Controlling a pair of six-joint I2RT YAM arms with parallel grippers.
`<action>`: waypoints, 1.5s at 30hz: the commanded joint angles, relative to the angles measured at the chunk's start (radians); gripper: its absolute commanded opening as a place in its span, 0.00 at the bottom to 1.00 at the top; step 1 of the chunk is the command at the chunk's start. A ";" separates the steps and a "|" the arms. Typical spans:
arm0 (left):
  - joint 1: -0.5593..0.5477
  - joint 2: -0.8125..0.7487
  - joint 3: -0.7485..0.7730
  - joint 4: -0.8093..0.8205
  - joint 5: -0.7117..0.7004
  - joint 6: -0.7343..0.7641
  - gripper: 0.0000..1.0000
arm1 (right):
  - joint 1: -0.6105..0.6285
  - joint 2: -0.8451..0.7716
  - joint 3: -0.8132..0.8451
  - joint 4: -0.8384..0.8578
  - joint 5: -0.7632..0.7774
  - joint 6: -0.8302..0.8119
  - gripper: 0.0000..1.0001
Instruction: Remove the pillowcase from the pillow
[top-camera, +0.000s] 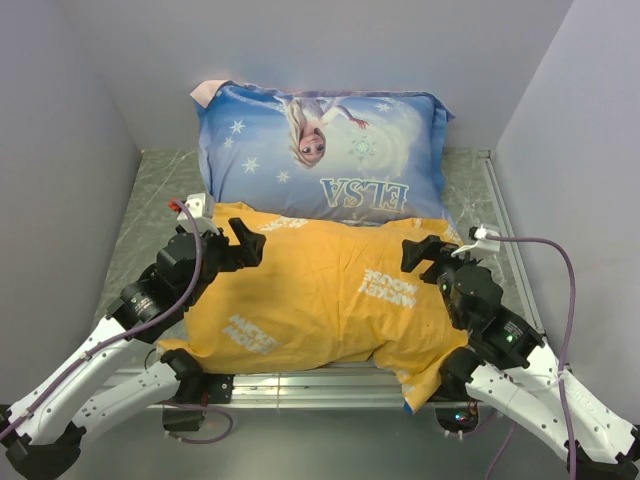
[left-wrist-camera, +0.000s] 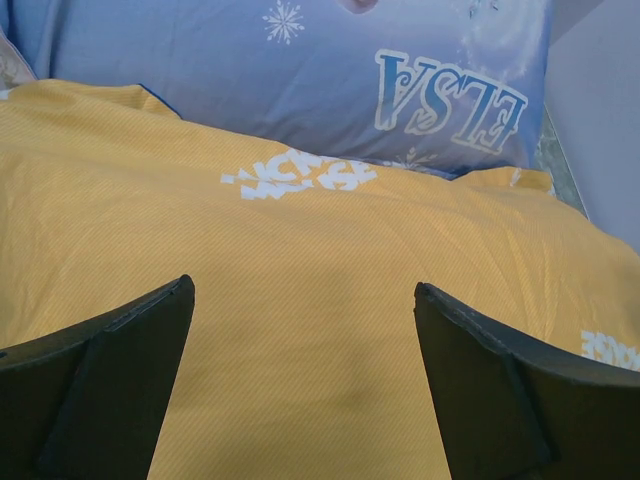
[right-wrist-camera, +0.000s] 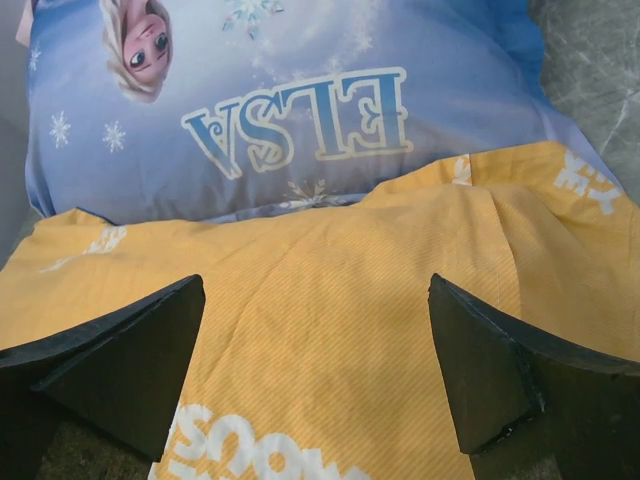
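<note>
Left gripper (top-camera: 247, 242) and right gripper (top-camera: 416, 256) are wide open, holding nothing, over the yellow pillowcase (top-camera: 320, 310), which touches the blue pillow (top-camera: 330, 150).

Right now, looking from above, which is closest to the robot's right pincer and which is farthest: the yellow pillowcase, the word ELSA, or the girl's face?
Measured from the right pincer in the top view:
1. The yellow pillowcase, directly beneath it.
2. The ELSA lettering, just beyond on the blue pillow, slightly to the left.
3. The girl's face, farther back and farther left.
</note>
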 joint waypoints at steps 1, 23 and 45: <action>-0.002 -0.002 0.011 0.018 -0.005 0.001 0.98 | 0.006 0.013 0.046 -0.007 0.002 -0.012 1.00; -0.187 0.176 0.099 -0.039 0.053 0.017 0.98 | 0.007 0.046 0.046 -0.194 -0.015 0.087 1.00; -0.356 0.452 0.094 -0.020 -0.174 -0.117 0.05 | 0.007 0.250 -0.068 -0.043 -0.226 0.187 0.73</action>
